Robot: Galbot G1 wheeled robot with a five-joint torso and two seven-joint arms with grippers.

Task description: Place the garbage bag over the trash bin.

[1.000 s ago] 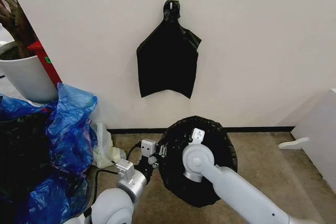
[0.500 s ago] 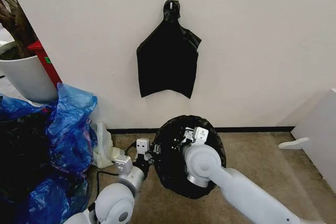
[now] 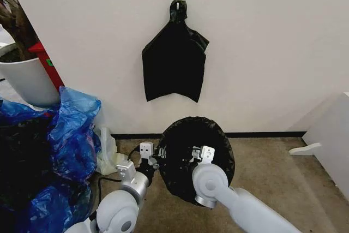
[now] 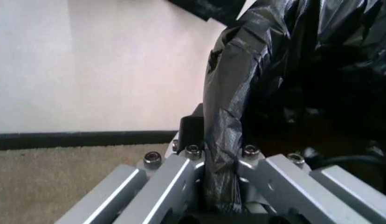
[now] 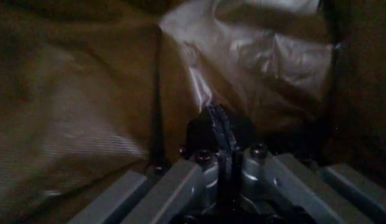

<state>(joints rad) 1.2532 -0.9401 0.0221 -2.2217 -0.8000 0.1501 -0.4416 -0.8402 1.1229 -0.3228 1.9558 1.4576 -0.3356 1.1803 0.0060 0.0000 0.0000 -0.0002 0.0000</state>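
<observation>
The black crinkly garbage bag (image 3: 185, 175) hangs low over the carpet in the head view, spread into a round open mouth between my two grippers. My left gripper (image 3: 155, 161) is shut on the bag's left edge. In the left wrist view a fold of the garbage bag's film (image 4: 225, 116) runs between the left gripper's (image 4: 213, 148) closed fingers. My right gripper (image 3: 196, 153) reaches inside the mouth. The right wrist view shows the right gripper (image 5: 218, 122) shut on nothing, with thin film of the garbage bag (image 5: 267, 51) around it. The trash bin is hidden.
A second black bag (image 3: 174, 61) hangs from a wall hook above. Blue plastic bags (image 3: 68, 135) and a large white plant pot (image 3: 30, 83) crowd the left. A pale plastic bag lies by the baseboard. A white cabinet (image 3: 332, 145) stands at right, with bare carpet (image 3: 267, 167) between.
My left gripper and the held garbage bag have shifted left. The right wrist has drawn back, nearer to me.
</observation>
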